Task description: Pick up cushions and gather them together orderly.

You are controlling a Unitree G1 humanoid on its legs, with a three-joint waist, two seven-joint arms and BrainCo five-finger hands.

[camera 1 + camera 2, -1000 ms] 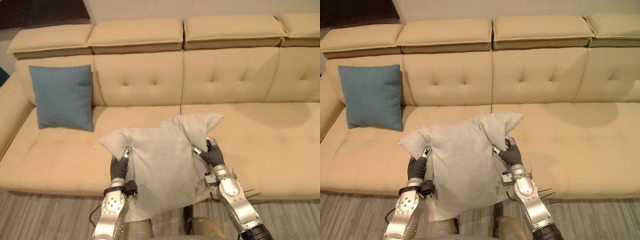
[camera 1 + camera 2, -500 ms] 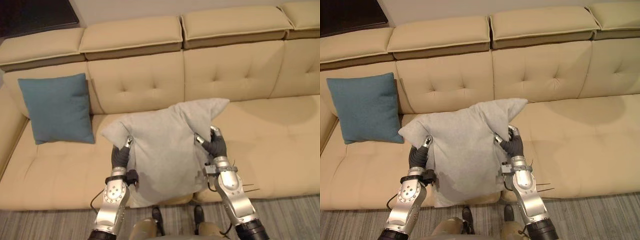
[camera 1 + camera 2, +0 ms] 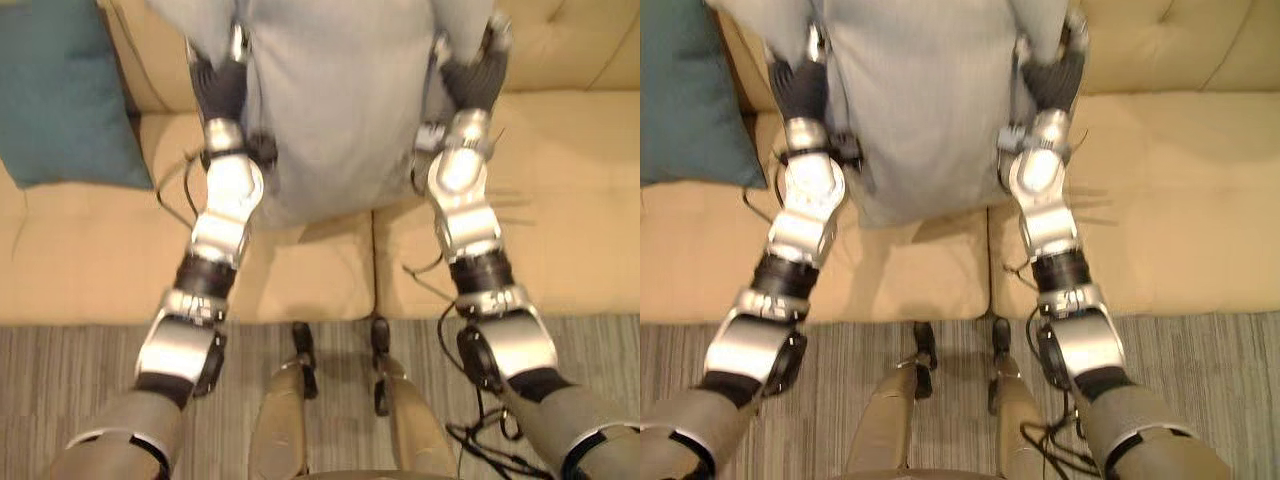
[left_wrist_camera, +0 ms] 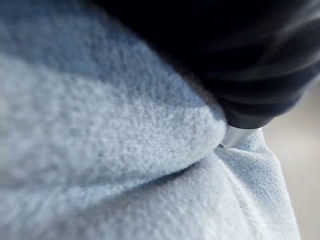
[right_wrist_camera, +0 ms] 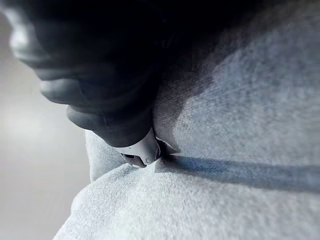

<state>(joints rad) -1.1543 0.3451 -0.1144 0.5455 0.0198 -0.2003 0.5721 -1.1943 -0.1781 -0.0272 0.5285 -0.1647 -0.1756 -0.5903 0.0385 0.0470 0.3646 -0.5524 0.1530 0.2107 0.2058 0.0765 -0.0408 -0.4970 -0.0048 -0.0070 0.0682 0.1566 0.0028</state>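
Grey cushion (image 3: 340, 100) hangs over the beige sofa's (image 3: 560, 200) seat, its side edges pinched by left hand (image 3: 218, 85) and right hand (image 3: 472, 78); pickup looks done, but placing it by the teal cushion (image 3: 60, 100) at the sofa's left remains.

Upright pale grey cushion (image 3: 340, 110) just above the beige sofa seat (image 3: 560, 200); teal cushion (image 3: 60, 100) upright on it, to the left.

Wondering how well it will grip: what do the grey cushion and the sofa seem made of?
Grey cushion: soft matte cloth, perhaps fleece or brushed weave, judging by its fuzzy nap and loose folds up close. Sofa: smooth tan upholstery with stitched seams, possibly leather or imitation; hard to tell.
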